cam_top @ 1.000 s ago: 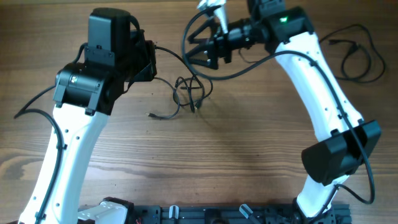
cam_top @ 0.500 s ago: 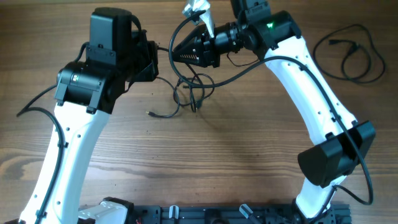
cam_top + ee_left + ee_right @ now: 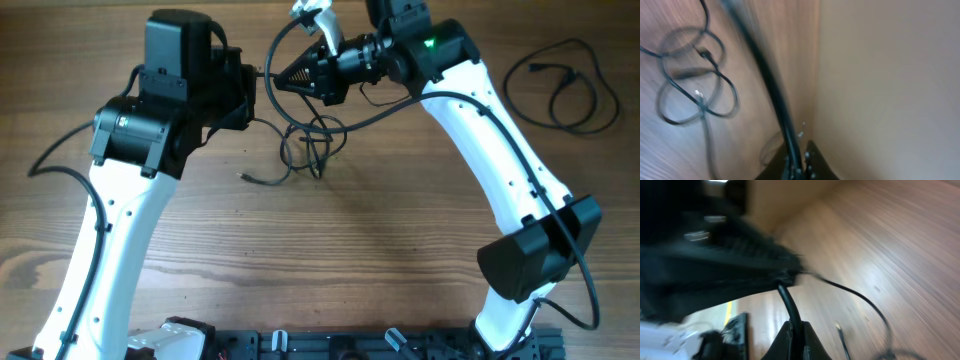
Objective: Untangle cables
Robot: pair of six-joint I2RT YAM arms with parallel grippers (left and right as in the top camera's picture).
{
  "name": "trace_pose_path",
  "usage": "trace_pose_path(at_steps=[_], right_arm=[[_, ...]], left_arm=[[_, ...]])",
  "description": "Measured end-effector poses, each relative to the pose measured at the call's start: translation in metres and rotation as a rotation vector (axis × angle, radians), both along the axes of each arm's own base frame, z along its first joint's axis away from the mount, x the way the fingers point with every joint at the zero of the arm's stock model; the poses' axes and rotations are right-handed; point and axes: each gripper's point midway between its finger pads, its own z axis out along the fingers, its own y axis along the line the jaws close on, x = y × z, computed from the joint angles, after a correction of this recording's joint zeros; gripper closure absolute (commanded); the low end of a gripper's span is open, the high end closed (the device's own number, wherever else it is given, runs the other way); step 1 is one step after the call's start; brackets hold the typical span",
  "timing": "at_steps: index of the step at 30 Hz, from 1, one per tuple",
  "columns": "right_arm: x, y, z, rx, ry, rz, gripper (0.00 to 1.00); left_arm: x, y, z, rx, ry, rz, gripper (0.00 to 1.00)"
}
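The cables form a loose black tangle (image 3: 308, 148) on the wooden table, with one plug end (image 3: 243, 180) trailing to its left. My left gripper (image 3: 250, 85) and right gripper (image 3: 272, 82) meet tip to tip above and left of the tangle. In the left wrist view a black cable (image 3: 771, 87) runs down into my left gripper (image 3: 797, 167), which is shut on it, and the tangle's loops (image 3: 695, 95) lie beyond. In the right wrist view my right gripper (image 3: 795, 341) is shut on a black cable (image 3: 789, 302) that leads up to the left arm's dark fingers (image 3: 725, 265).
A separate black cable (image 3: 560, 85) lies coiled at the table's far right. Thick black wires hang off the right arm above the tangle. The arm bases and a black rail (image 3: 350, 345) line the front edge.
My right gripper has swung left to meet the left gripper and has shut on the cable. The left arm has barely moved; the tangle has shifted slightly.
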Motion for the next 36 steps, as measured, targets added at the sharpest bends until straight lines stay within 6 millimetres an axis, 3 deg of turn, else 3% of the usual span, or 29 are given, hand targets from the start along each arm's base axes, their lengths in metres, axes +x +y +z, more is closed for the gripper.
trace_pose_path(at_steps=[1, 4, 7, 11, 15, 20, 23, 26, 28, 32, 36], right_arm=[[0.009, -0.007, -0.010, -0.060, 0.012, -0.071, 0.96], [0.029, -0.030, -0.031, -0.190, 0.022, -0.220, 0.96], [0.053, -0.062, -0.048, -0.334, -0.008, -0.392, 0.96], [0.078, -0.080, -0.046, -0.395, -0.091, -0.515, 0.96], [0.103, -0.087, -0.018, -0.369, -0.244, -0.604, 0.96], [0.119, -0.108, 0.051, -0.309, -0.457, -0.766, 0.96], [0.122, -0.133, 0.099, -0.257, -0.563, -0.900, 0.96], [0.126, -0.177, 0.123, -0.249, -0.590, -1.022, 0.96], [0.130, -0.214, 0.124, -0.274, -0.570, -1.102, 0.96], [0.133, -0.302, 0.104, -0.368, -0.457, -1.264, 0.96], [0.121, -0.389, 0.082, -0.400, -0.307, -1.404, 0.96]], left_arm=[[-0.004, 0.005, -0.007, 0.050, 0.020, -0.009, 0.66], [-0.016, 0.020, -0.022, 0.167, 0.075, -0.018, 0.56], [-0.027, 0.041, -0.034, 0.285, 0.135, 0.017, 0.53], [-0.036, 0.066, -0.042, 0.422, 0.186, 0.071, 0.52], [-0.037, 0.074, -0.042, 0.482, 0.185, 0.070, 0.51], [-0.036, 0.078, -0.041, 0.553, 0.174, 0.016, 0.49], [-0.036, 0.079, -0.040, 0.606, 0.168, -0.046, 0.49], [-0.036, 0.079, -0.040, 0.655, 0.161, -0.113, 0.48], [-0.036, 0.079, -0.040, 0.684, 0.157, -0.153, 0.48], [-0.036, 0.079, -0.040, 0.720, 0.152, -0.203, 0.48], [-0.036, 0.078, -0.040, 0.741, 0.147, -0.237, 0.48]])
